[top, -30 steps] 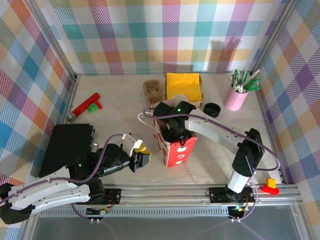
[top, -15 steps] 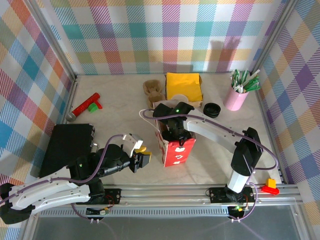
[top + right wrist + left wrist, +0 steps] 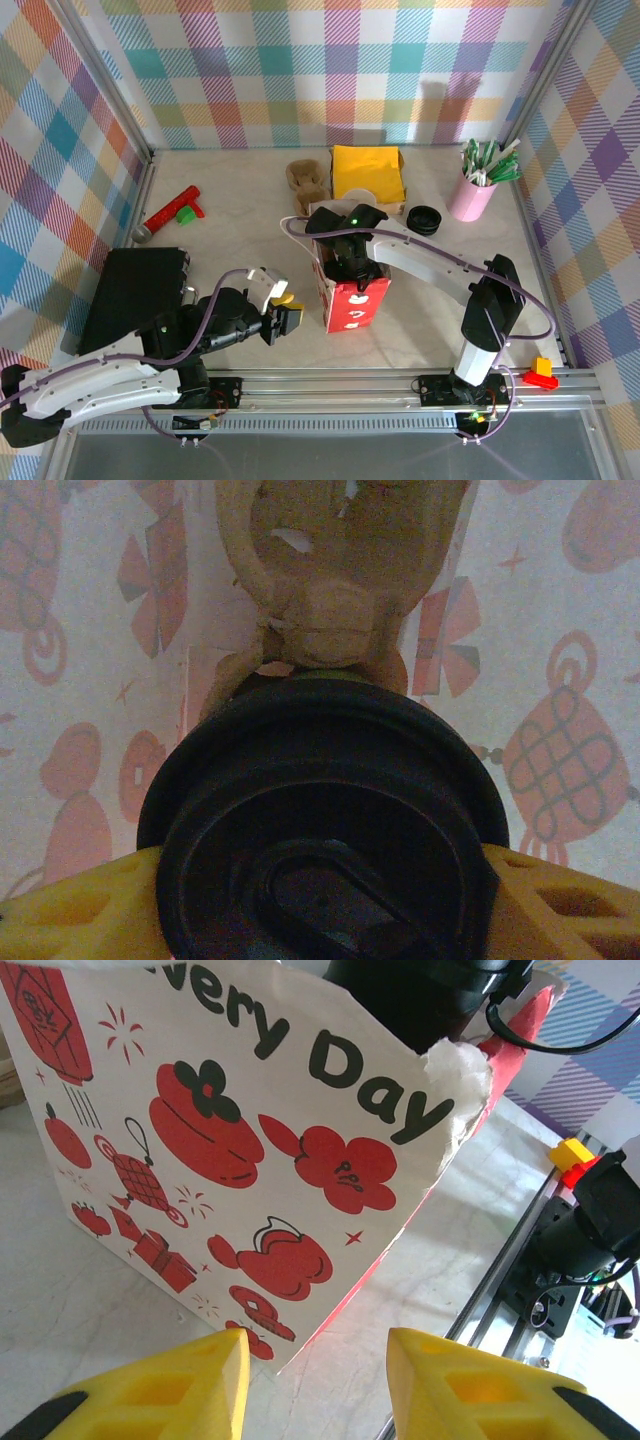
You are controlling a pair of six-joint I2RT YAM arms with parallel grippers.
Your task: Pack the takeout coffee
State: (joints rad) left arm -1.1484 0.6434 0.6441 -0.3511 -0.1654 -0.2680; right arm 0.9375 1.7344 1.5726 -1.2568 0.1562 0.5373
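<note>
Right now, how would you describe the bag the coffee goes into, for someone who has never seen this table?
On the pale table, look mid-front, between the two arms. The paper bag stands upright there, the right arm reaching into its open top. It alone is red and white, printed with red lanterns, flowers and "Every Day".

The right arm arches over to the paper bag (image 3: 352, 308), its end effector (image 3: 350, 262) plunged into the bag's open top, yellow fingers (image 3: 80, 905) clamped either side of the takeout coffee (image 3: 320, 810). The left arm lies low, left of the bag, its end effector (image 3: 283, 318) aimed at the bag's side, fingers (image 3: 170, 1395) apart and empty.
</note>
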